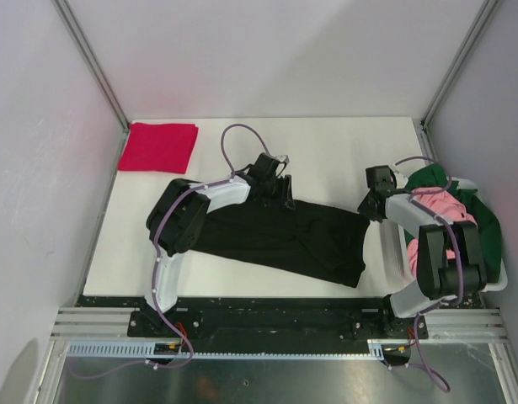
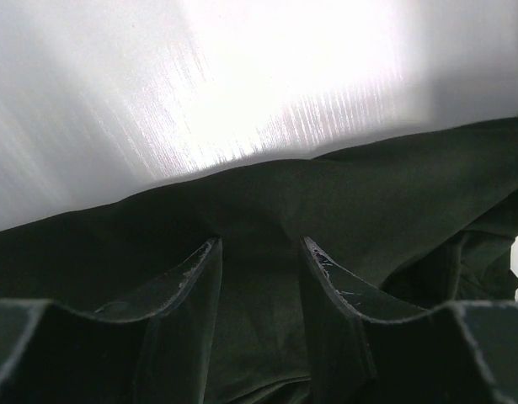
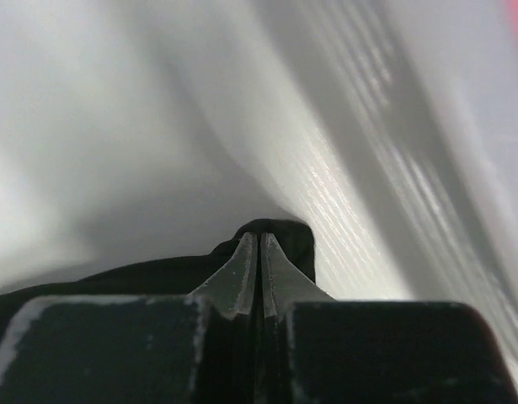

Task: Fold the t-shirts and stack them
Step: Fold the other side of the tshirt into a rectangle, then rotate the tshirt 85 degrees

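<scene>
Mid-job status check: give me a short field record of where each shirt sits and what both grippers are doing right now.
black t-shirt: lying across mid-table, rumpled, not yet folded
red t-shirt: folded, far left corner of the table
green t-shirt: in the white basket, right side
pink t-shirt: in the same basket, on the green one
left gripper: open, fingers over the black t-shirt's far edge
right gripper: shut, pinching the black t-shirt's right end
</scene>
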